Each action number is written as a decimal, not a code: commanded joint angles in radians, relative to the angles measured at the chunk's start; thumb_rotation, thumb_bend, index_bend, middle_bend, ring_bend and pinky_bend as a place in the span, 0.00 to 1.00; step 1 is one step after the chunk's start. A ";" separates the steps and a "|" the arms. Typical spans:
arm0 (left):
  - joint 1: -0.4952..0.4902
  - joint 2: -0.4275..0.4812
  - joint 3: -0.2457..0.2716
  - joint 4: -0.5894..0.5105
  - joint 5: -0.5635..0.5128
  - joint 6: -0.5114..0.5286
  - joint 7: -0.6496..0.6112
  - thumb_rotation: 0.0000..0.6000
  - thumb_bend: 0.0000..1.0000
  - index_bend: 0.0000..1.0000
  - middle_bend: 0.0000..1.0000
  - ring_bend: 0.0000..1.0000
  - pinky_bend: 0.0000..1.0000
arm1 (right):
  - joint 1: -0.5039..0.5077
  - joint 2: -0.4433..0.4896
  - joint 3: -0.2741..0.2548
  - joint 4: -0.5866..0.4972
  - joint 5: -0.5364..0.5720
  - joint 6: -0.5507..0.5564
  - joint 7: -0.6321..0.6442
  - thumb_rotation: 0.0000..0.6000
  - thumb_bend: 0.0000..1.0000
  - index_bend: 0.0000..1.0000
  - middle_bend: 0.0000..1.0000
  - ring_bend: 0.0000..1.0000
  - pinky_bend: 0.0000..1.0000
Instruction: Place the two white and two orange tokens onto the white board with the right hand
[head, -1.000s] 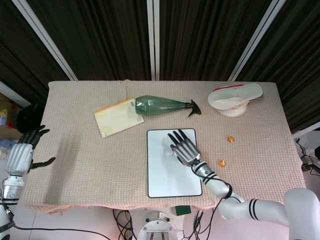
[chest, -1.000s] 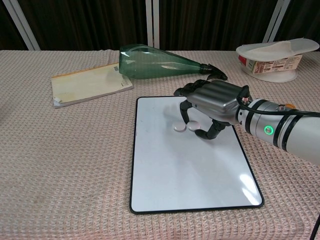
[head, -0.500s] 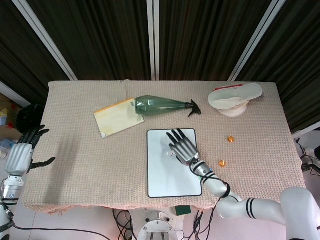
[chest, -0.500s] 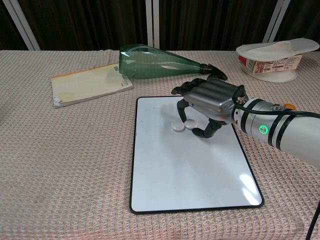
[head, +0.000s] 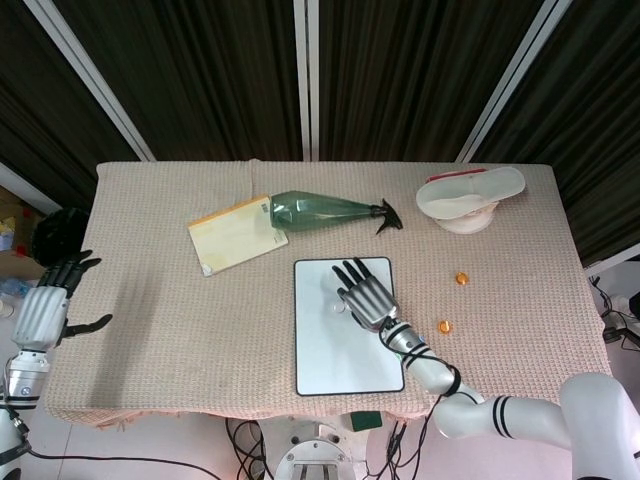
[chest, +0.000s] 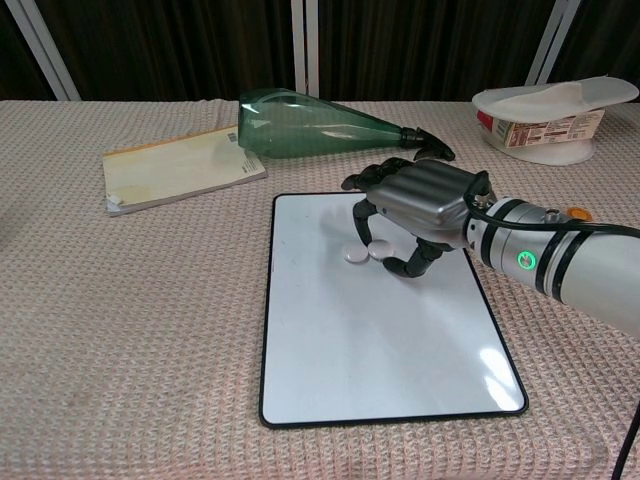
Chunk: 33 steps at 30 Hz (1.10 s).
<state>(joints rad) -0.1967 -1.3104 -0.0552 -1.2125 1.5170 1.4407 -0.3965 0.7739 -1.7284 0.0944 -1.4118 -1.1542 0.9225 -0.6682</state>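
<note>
Our right hand (chest: 415, 205) hovers palm-down over the upper part of the white board (chest: 400, 380), fingers curled and pinching a white token. Another white token lies beside that one; since a second ago the hand has edged slightly toward it. 2 orange tokens (head: 453, 303) wait on the cloth, right of the board. These look light, hard and flat, best pinched at the rim. Our left hand (head: 45, 310) hangs open.

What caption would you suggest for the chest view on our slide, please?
Right hand pinching one of two white tokens on the white board.
</note>
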 joint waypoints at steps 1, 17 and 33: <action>-0.001 0.000 0.000 -0.001 0.001 0.000 0.001 1.00 0.10 0.17 0.11 0.09 0.15 | 0.000 0.002 -0.001 -0.001 0.002 0.000 -0.001 1.00 0.39 0.55 0.03 0.00 0.00; 0.001 -0.001 0.000 0.001 -0.005 -0.006 0.003 1.00 0.10 0.17 0.11 0.09 0.15 | 0.006 -0.001 -0.004 0.004 0.011 0.001 0.006 1.00 0.36 0.37 0.02 0.00 0.00; 0.000 0.001 0.001 -0.003 -0.007 -0.013 0.006 1.00 0.10 0.17 0.11 0.09 0.15 | 0.009 0.001 -0.010 -0.005 0.003 0.005 0.017 1.00 0.35 0.37 0.02 0.00 0.00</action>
<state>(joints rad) -0.1966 -1.3089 -0.0540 -1.2153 1.5100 1.4282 -0.3901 0.7825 -1.7274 0.0845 -1.4168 -1.1514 0.9274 -0.6515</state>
